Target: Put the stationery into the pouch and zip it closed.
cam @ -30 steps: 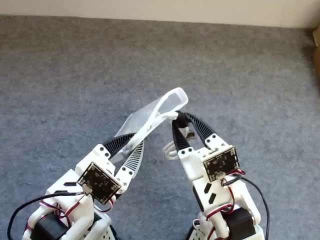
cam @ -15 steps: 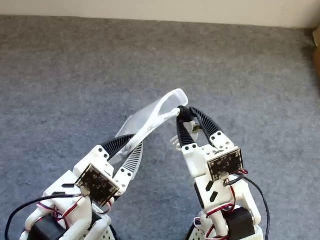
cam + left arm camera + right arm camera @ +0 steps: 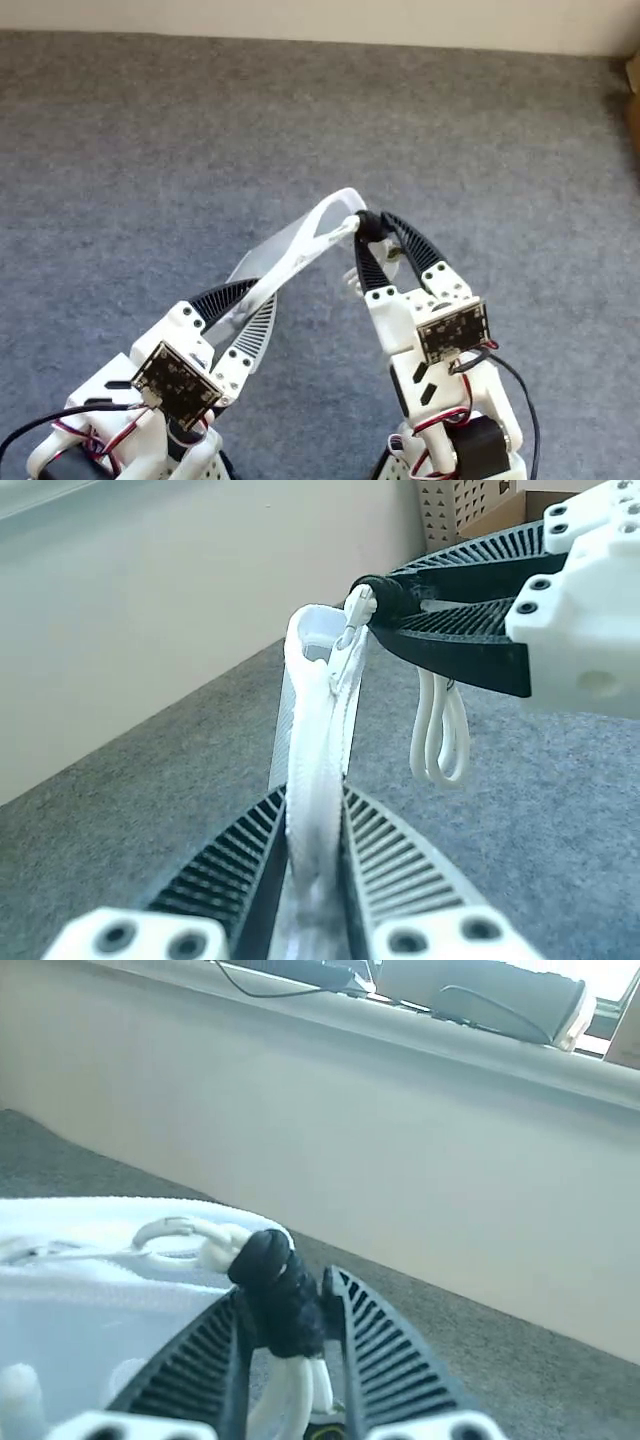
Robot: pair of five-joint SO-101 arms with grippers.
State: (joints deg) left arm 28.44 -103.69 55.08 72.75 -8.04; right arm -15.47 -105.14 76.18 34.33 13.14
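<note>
**Pouch held taut in the air, zip end pinched**

We start with the grey carpeted floor (image 3: 150, 130). Both arms reach out over it from the near edge and meet above its middle. Between them hangs the pouch (image 3: 290, 250), a pale, see-through sleeve lifted off the surface and stretched on a slant from one arm to the other. We judge it is held up like this so the zip line stays straight and has something to pull against.

The left gripper (image 3: 255, 295) has its fingers closed narrow on the lower end of the pouch, one to each flat side, as its own wrist view makes plain. That grip serves as the anchor.

The right gripper (image 3: 368, 228) meets the upper end. Its fingers are drawn in tight on the knob (image 3: 275, 1290), a small black lump tied to the zip pull (image 3: 357, 608), which sits at the top corner of the pouch. A white cord loop (image 3: 440, 730) dangles free below that gripper.

With the pull this close to the pouch's end, we take the zipping to be nearly finished. What lies inside the pouch we cannot tell.
</note>
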